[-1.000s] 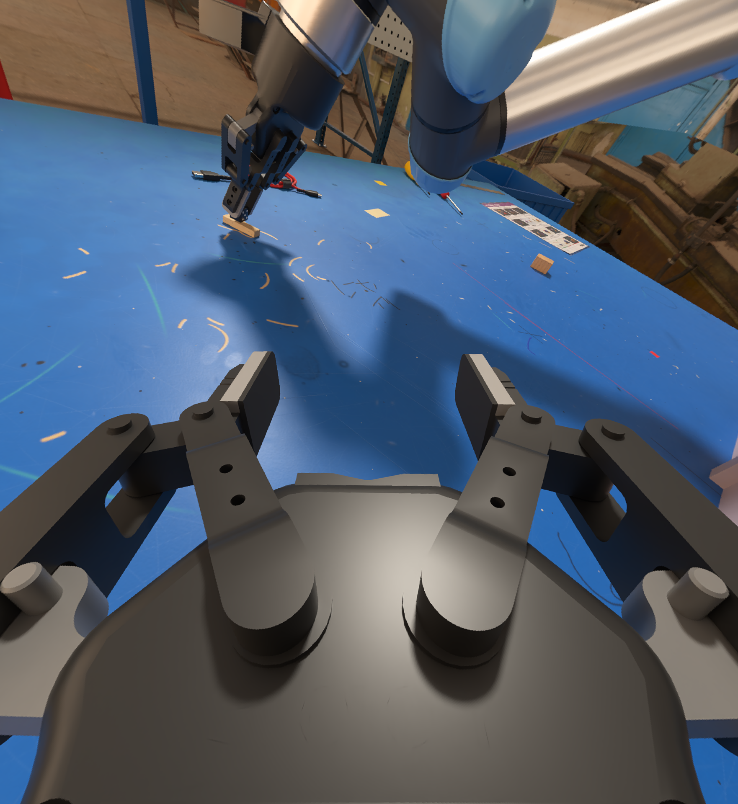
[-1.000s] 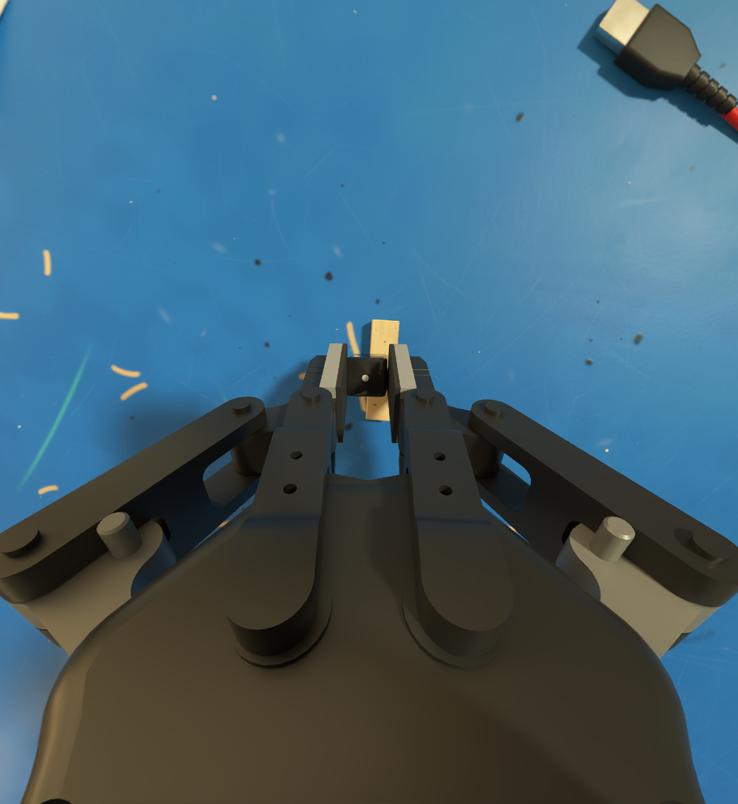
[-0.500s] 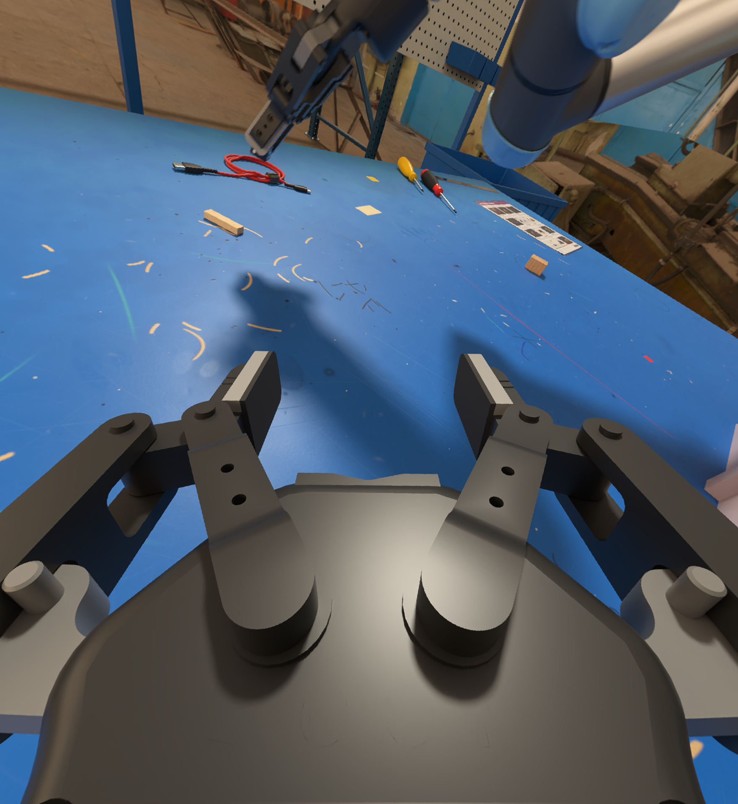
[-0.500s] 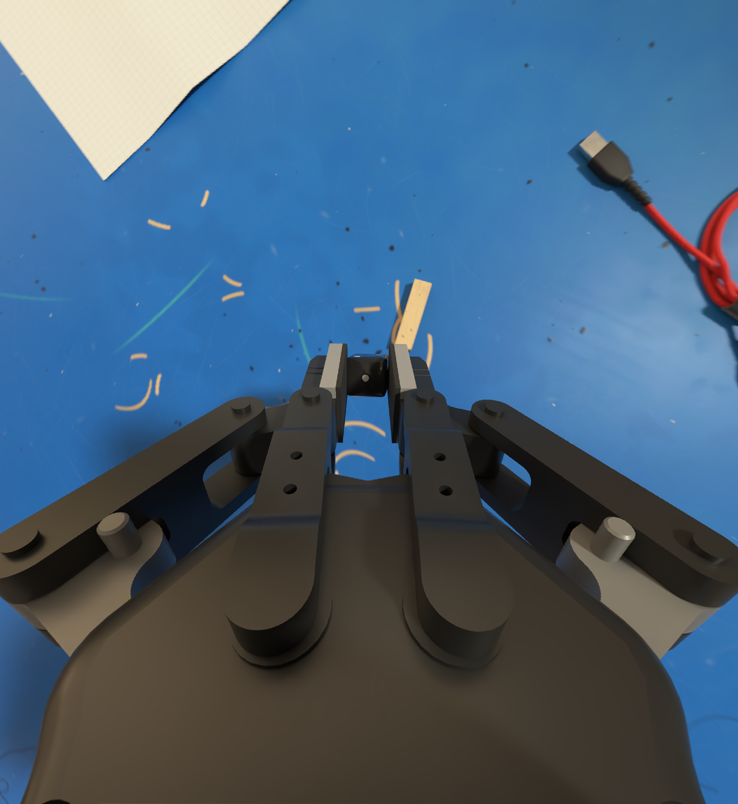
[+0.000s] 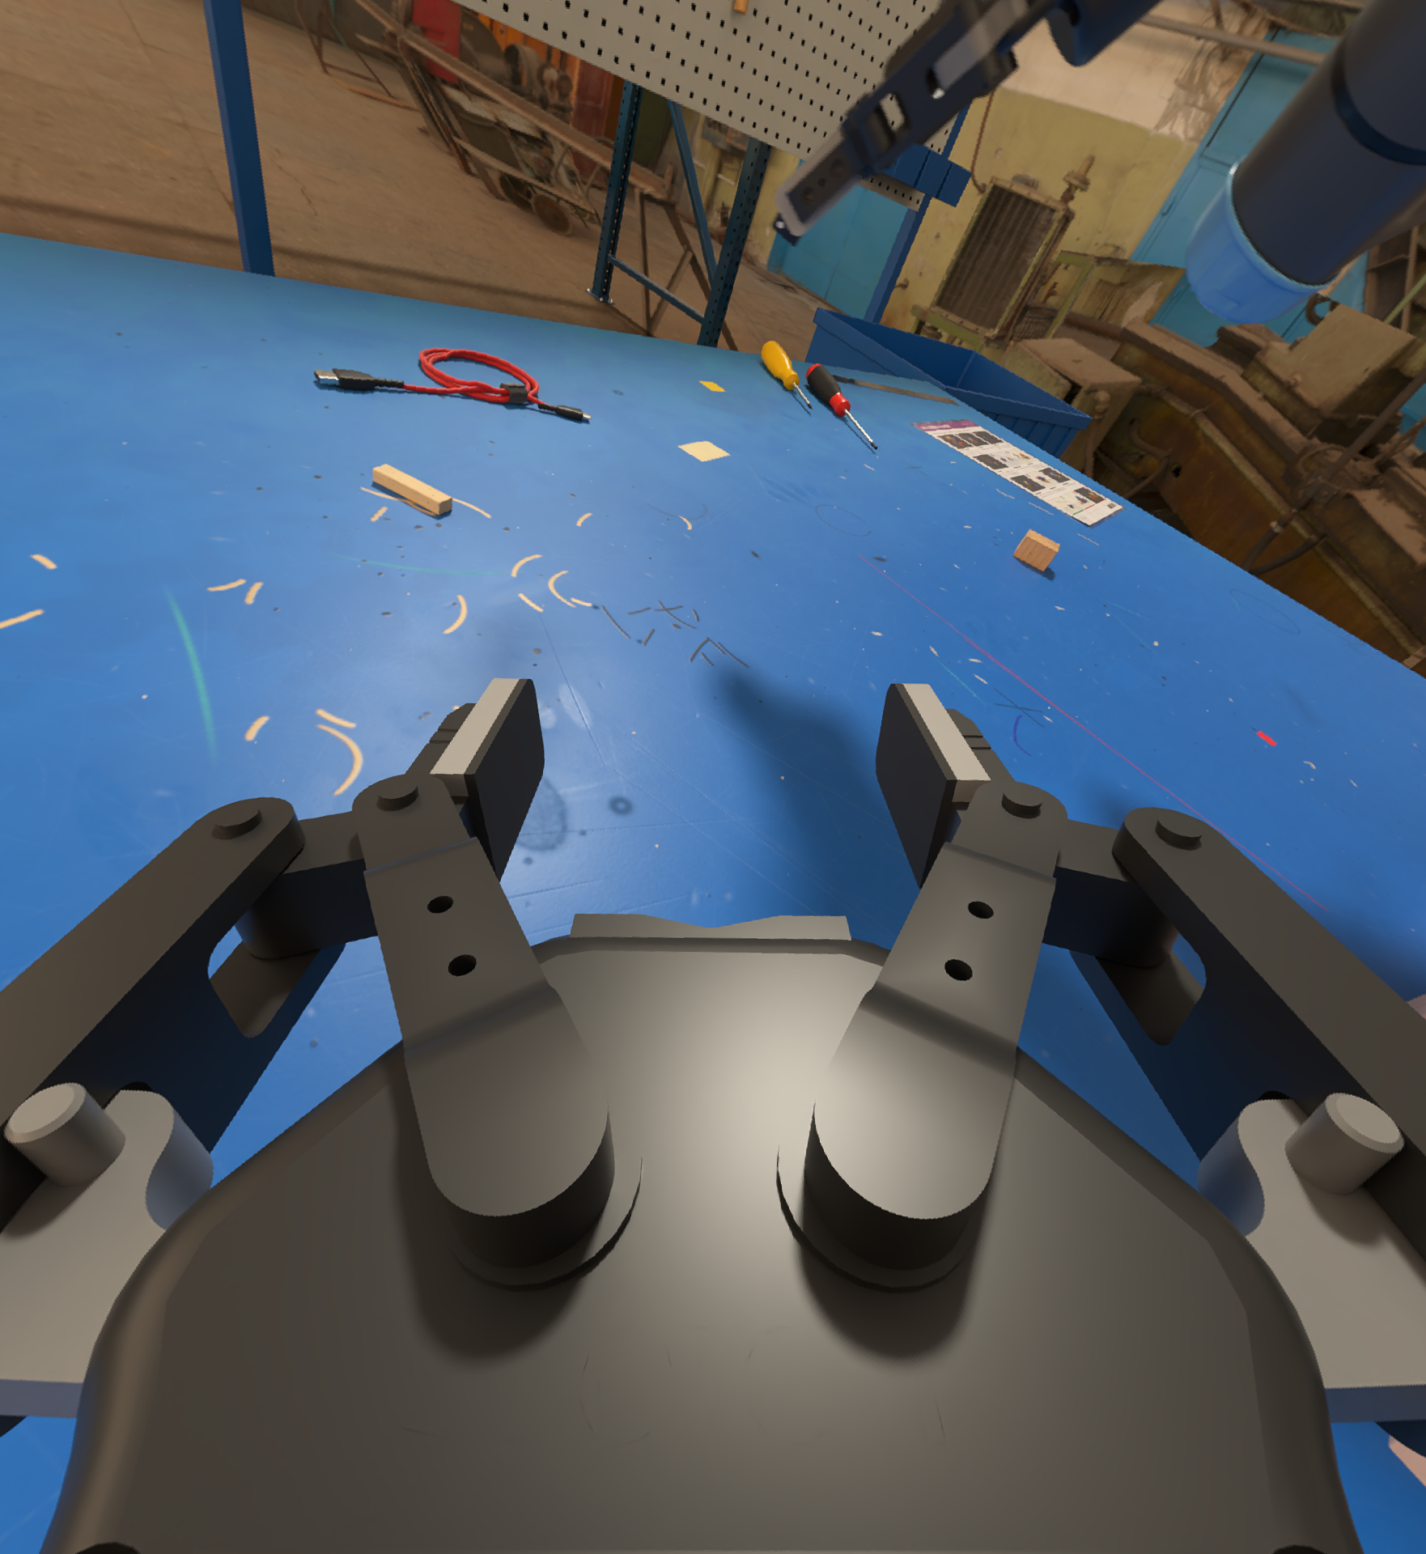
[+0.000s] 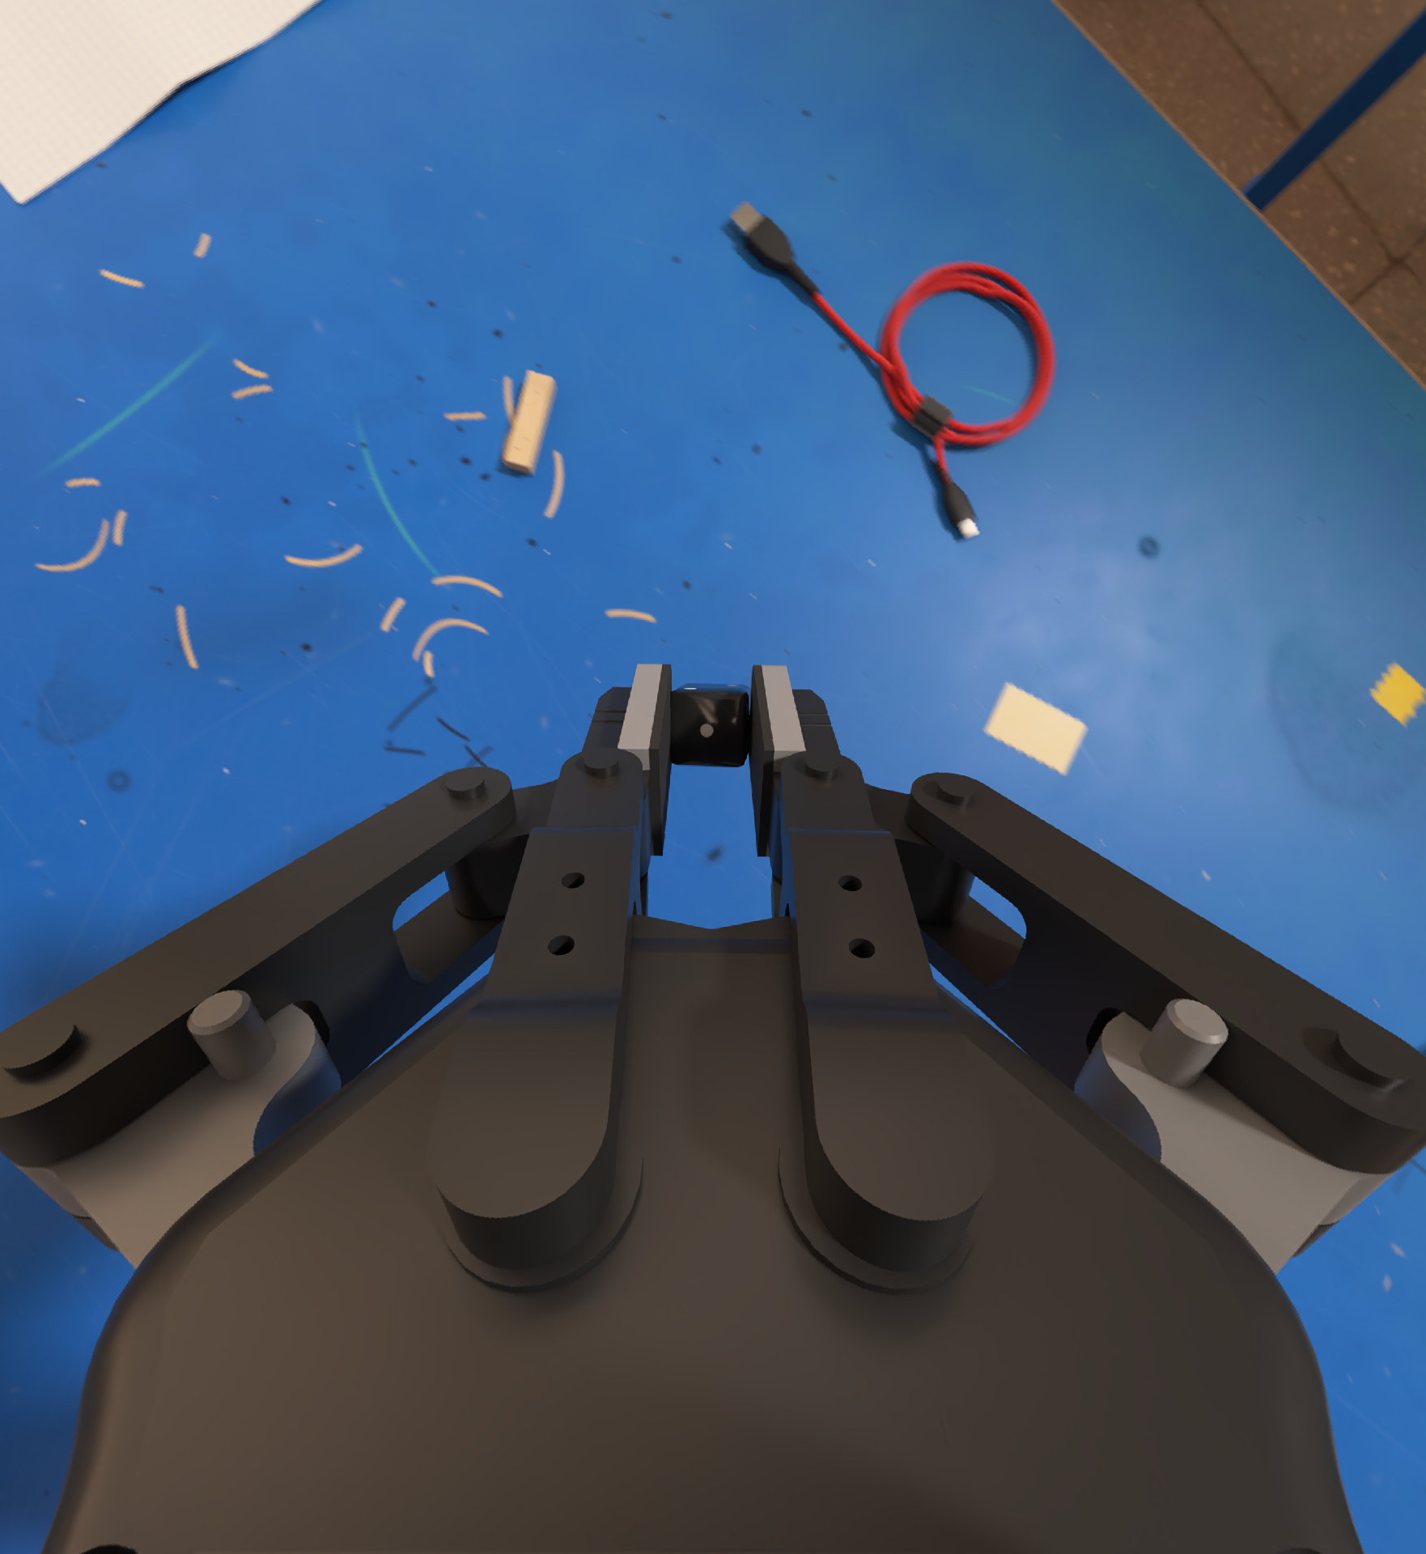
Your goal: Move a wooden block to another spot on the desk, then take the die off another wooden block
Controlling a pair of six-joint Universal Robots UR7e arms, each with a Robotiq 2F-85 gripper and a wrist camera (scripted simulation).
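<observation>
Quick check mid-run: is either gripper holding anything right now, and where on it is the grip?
The right gripper holds the black die, its pads pressed on two opposite side faces, up above the desk. The left gripper is open and holds nothing.

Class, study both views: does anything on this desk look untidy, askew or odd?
Yes. Pale curled shavings and dark specks litter the blue desk around the long wooden block, which lies askew. The right gripper holds a black die above them.

**Left gripper spread, right gripper clamped**

The left gripper (image 5: 710, 757) hangs low, tilted forward, fingers wide apart with nothing between them. The right gripper (image 6: 710, 715) is raised high, pointing down, fingers pinching a small black die (image 6: 710, 725).
</observation>
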